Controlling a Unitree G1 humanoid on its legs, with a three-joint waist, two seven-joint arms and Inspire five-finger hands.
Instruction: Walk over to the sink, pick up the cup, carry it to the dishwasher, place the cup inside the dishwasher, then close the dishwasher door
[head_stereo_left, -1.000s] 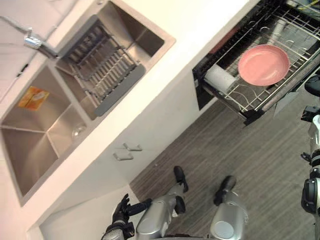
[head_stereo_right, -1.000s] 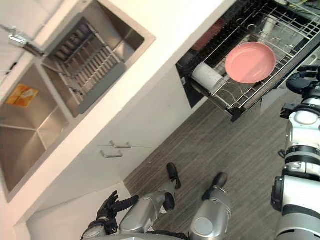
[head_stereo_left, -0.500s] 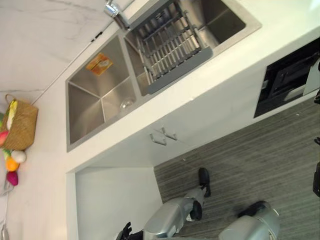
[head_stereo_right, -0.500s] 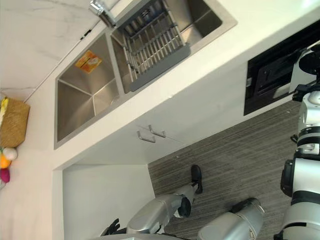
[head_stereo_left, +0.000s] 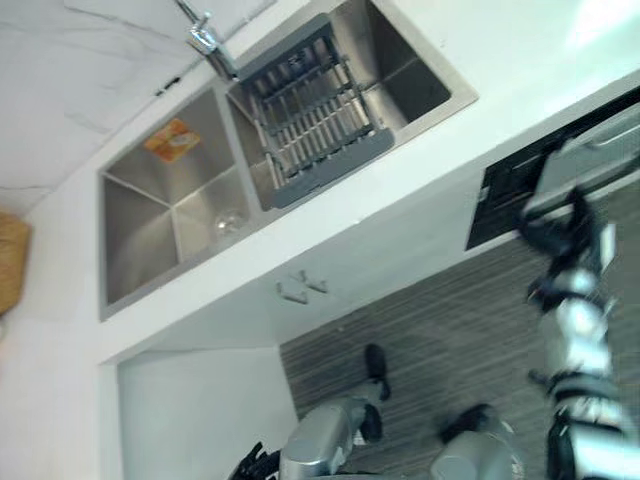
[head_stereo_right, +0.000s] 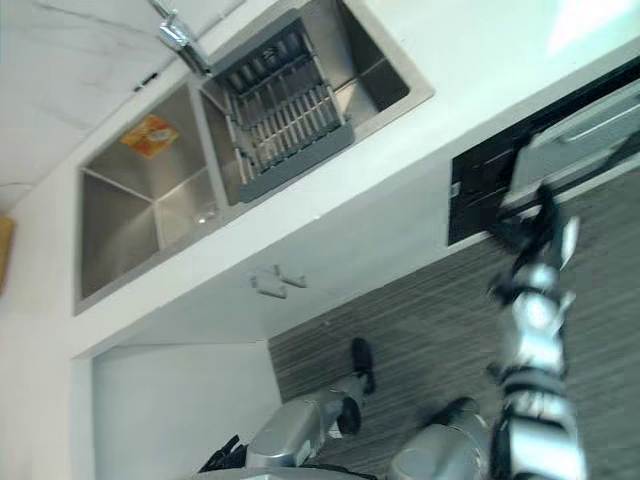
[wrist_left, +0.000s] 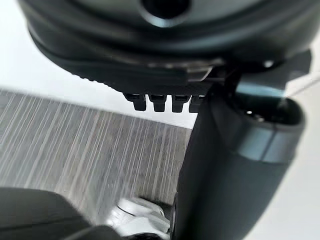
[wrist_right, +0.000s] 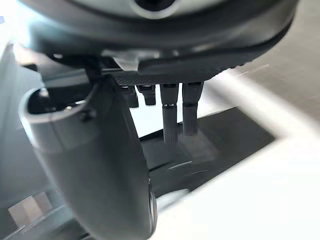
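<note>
A white desk runs aslant through the head views, with a double steel sink set into it. A faucet stands at the sink's far rim. A grey dish rack sits in the basin nearer the dishwasher, and an orange sticker lies on the wall of the other basin.

Under the desk, past the two cabinet handles, the dishwasher shows as a dark opening. Its grey door covers most of the opening. Where the cup is cannot be told, since the dishwasher's inside is hidden.

The right hand is raised at the door's lower edge. Its fingers are about half open and point at the dark gap. Blur hides whether they touch the door.

The left hand hangs low over the striped wooden floor, its fingers relaxed around nothing.
</note>
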